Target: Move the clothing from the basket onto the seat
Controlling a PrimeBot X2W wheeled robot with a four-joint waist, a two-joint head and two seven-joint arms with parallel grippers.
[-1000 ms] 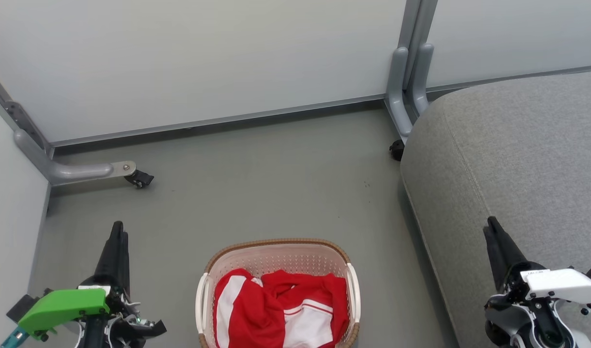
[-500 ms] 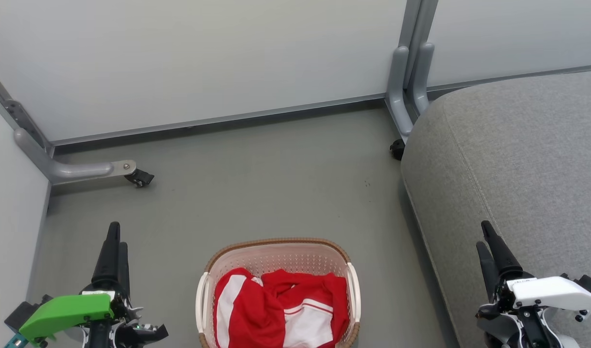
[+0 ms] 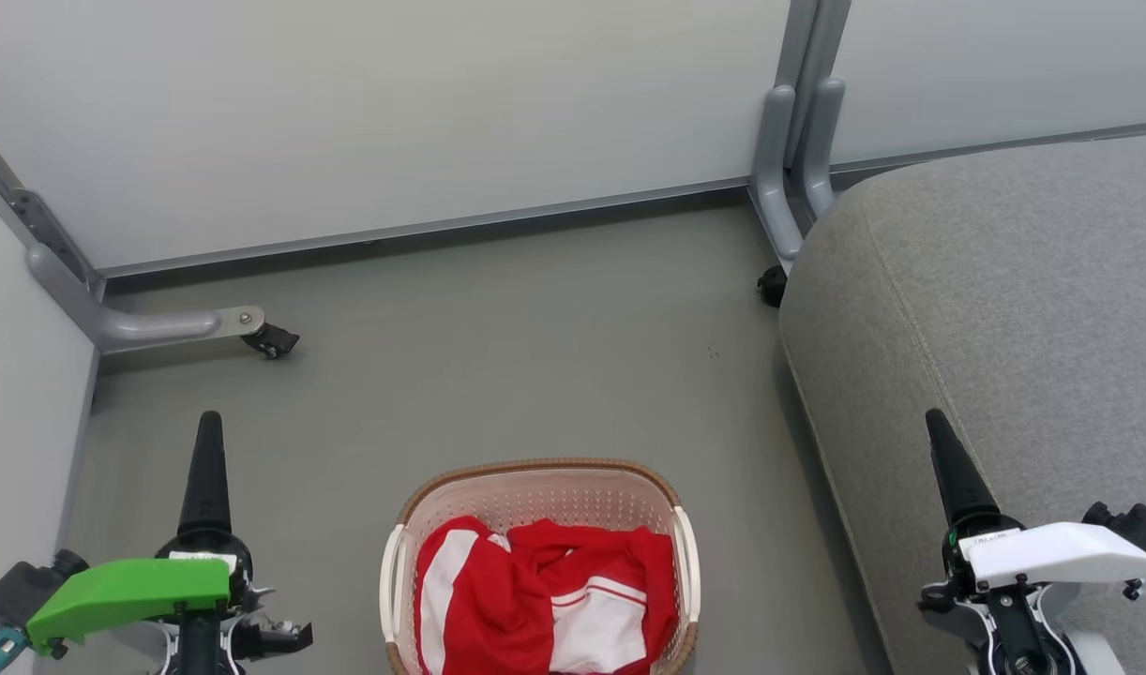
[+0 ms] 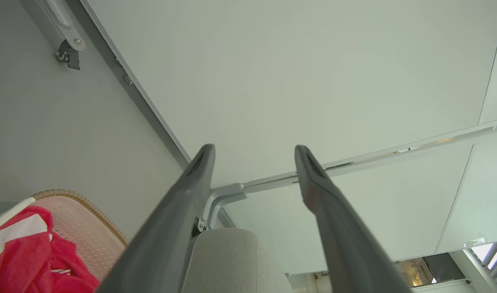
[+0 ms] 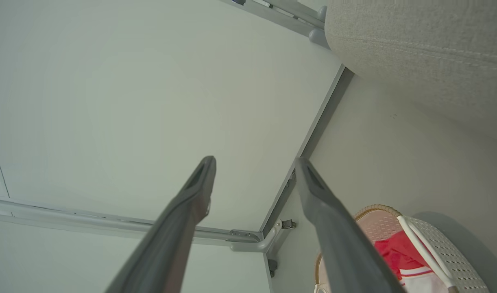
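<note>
Left gripper (image 3: 207, 431) hangs low at the far left over the grey floor (image 3: 498, 347), pointing toward the wall panel (image 3: 395, 112). Its wrist view has the two fingers spread wide, pinching nothing. Basket (image 3: 537, 466) sits on the floor at bottom centre, between the two arms. The clothing (image 3: 526, 600) is bunched up inside it, red with white panels. Seat (image 3: 1014, 300) is off to the basket's right, near but not touching. Right gripper (image 3: 939, 436) hovers above the left part of the seat, also spread wide and empty.
</note>
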